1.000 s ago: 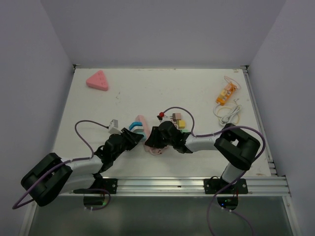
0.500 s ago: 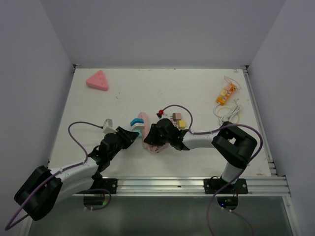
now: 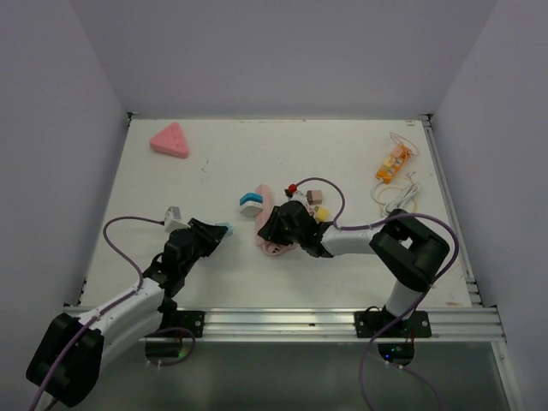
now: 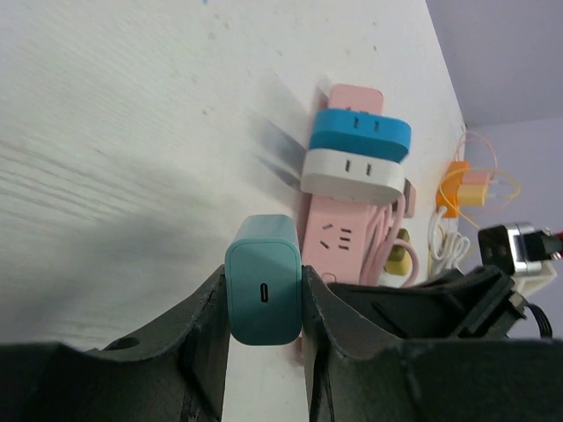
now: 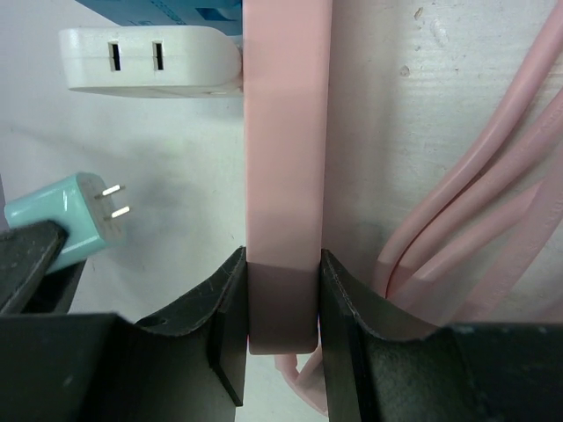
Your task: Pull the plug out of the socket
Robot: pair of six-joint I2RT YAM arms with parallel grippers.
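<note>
L gripper (image 4: 264, 303) pinches teal plug (image 4: 261, 255) — clear of pink strip (image 5: 286, 132) — R gripper (image 5: 281, 299) clamps it.

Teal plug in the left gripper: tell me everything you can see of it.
The teal plug is a small rounded block of smooth plastic. Its rear face has one oval port, and its front carries two flat metal prongs, fully bare. The left gripper is shut on its two sides, with the prongs pointing toward the pink power strip but clear of it. It is clear of the table.
</note>
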